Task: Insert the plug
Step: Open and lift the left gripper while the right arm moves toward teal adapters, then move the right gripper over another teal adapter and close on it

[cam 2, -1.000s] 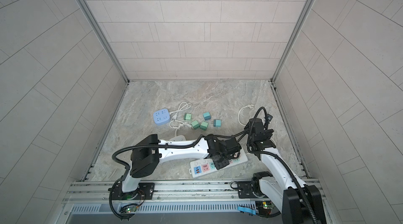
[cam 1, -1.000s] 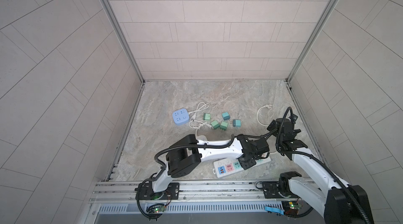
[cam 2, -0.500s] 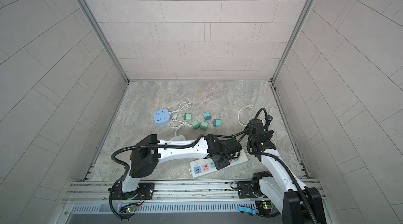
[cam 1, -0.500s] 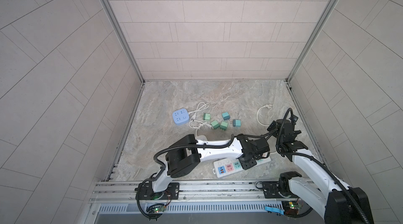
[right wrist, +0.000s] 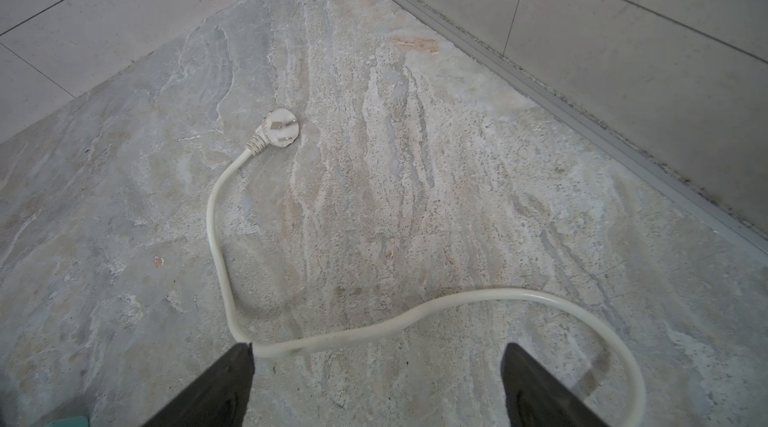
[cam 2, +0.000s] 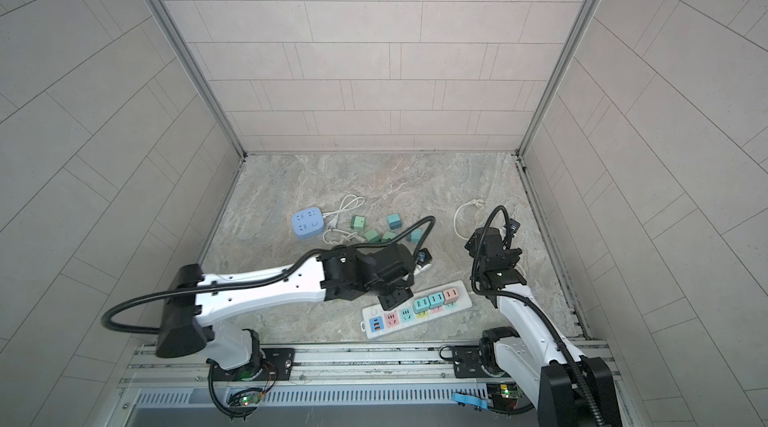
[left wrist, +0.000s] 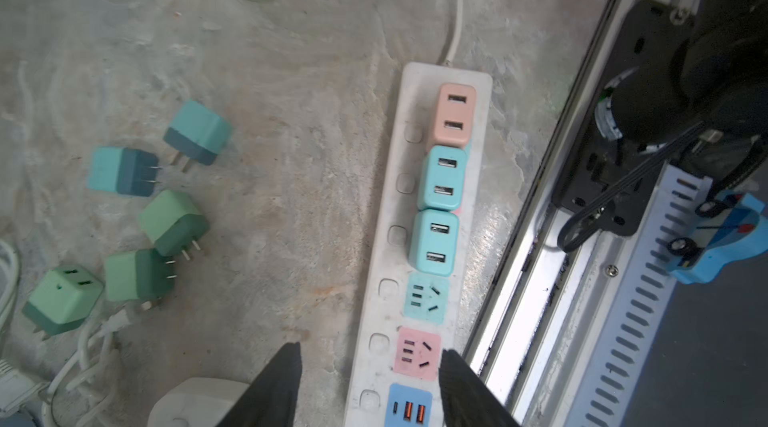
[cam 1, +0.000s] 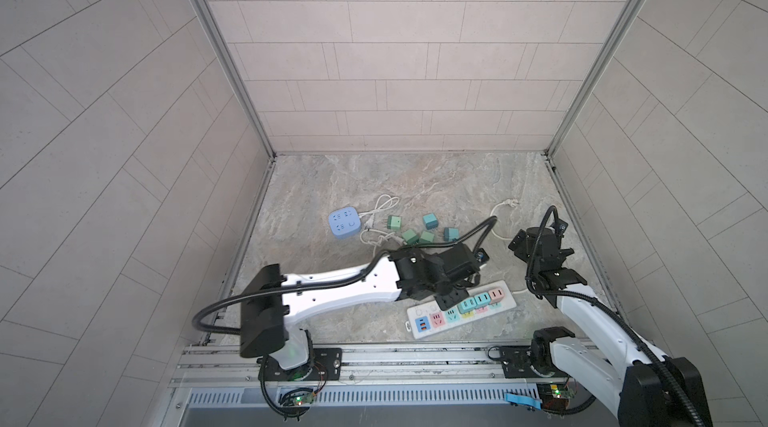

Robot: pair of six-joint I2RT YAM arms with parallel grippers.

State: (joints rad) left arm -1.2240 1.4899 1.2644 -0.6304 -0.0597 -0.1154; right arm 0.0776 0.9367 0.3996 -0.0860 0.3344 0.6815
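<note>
A white power strip point(cam 1: 424, 312) point(cam 2: 374, 315) point(left wrist: 419, 76) lies near the front rail. Three plugs stand in it side by side: one pink plug point(left wrist: 453, 113) point(cam 1: 496, 295) and two cyan plugs point(left wrist: 442, 177) point(left wrist: 434, 242). My left gripper point(left wrist: 370, 362) point(cam 1: 451, 298) point(cam 2: 392, 298) hovers over the strip's free pink socket point(left wrist: 417, 352), open and holding nothing. Several loose green and teal plugs point(left wrist: 174, 221) point(cam 1: 426, 237) lie on the floor behind the strip. My right gripper point(right wrist: 378, 356) point(cam 1: 517, 243) is open over the strip's white cable point(right wrist: 415, 315), apart from it.
A blue square socket hub point(cam 1: 343, 222) point(cam 2: 307, 223) with a white cord sits at the back left. The strip's cable ends in a white wall plug point(right wrist: 280, 130) point(cam 1: 510, 204). The metal front rail point(left wrist: 540, 279) runs close beside the strip. The right wall track point(right wrist: 582, 126) borders the floor.
My left gripper's jaws have gone from shut to open above the strip. The right arm has barely moved.
</note>
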